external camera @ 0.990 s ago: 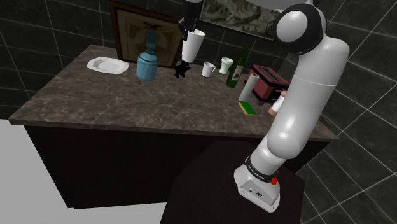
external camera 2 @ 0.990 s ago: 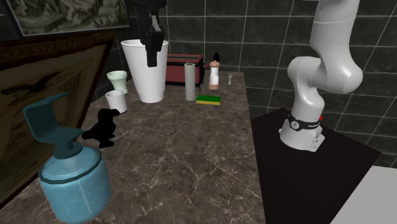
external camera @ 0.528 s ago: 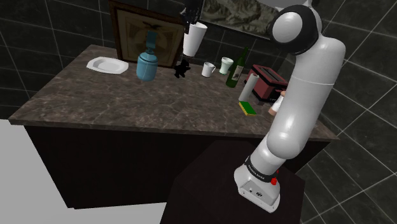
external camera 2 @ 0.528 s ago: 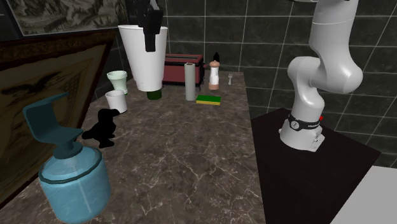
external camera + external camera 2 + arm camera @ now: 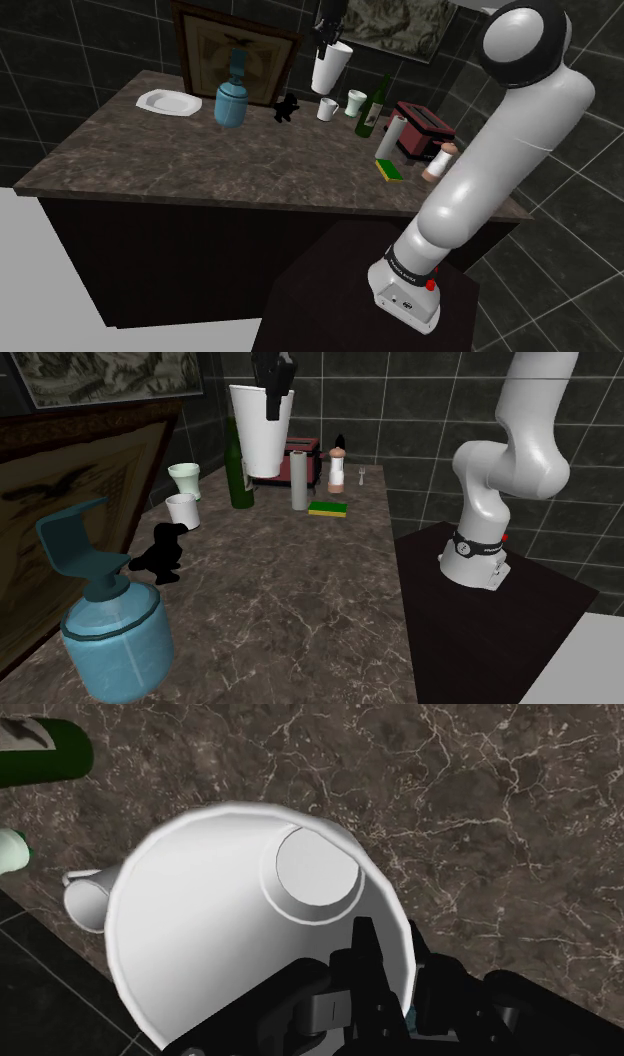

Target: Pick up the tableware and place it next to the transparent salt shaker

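The claw (image 5: 323, 37) grips the rim of the tall white cup (image 5: 331, 68), one finger inside the wall and one outside. The cup hangs upright, mouth up, clear of the desk (image 5: 200, 160) and above the small white mug (image 5: 327, 109). The salt shaker (image 5: 437, 160) stands well apart, toward the shoulder view's right and nearer the stand, past the green bottle (image 5: 375, 105) and toaster (image 5: 422, 128). The carry probably needs to run that way.
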Motion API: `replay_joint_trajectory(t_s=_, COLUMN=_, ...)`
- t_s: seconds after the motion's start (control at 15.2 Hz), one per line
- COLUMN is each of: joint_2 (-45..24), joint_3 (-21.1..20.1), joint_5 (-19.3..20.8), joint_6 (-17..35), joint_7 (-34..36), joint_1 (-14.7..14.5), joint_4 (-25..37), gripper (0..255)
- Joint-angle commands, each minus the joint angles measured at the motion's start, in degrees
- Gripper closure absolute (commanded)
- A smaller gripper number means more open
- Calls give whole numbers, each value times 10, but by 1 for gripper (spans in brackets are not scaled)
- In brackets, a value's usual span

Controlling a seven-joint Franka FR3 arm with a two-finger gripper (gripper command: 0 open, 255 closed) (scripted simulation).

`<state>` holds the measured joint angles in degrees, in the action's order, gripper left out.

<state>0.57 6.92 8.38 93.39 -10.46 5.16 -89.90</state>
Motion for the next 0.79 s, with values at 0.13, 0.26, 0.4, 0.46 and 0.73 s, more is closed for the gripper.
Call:
replay_joint_trajectory(t_s=0.13, joint_2=72, joint_3=18, joint_5=9, joint_6=20, joint_7=-31, joint_1=17, joint_4=-87, gripper=255)
replay_joint_trajectory(t_s=0.26, joint_2=105, joint_3=27, joint_5=14, joint_6=25, joint_7=-47, joint_1=25, joint_4=-122, gripper=255)
replay_joint_trajectory(t_s=0.4, joint_2=136, joint_3=38, joint_5=20, joint_6=29, joint_7=-64, joint_1=33, joint_4=-153, gripper=255)
replay_joint_trajectory(t_s=0.46, joint_2=151, joint_3=43, joint_5=24, joint_6=30, joint_7=-73, joint_1=37, joint_4=-168, gripper=255)
replay_joint_trajectory(t_s=0.73, joint_2=207, joint_3=66, joint_5=39, joint_6=32, joint_7=-109, joint_1=55, joint_4=-219, gripper=255)
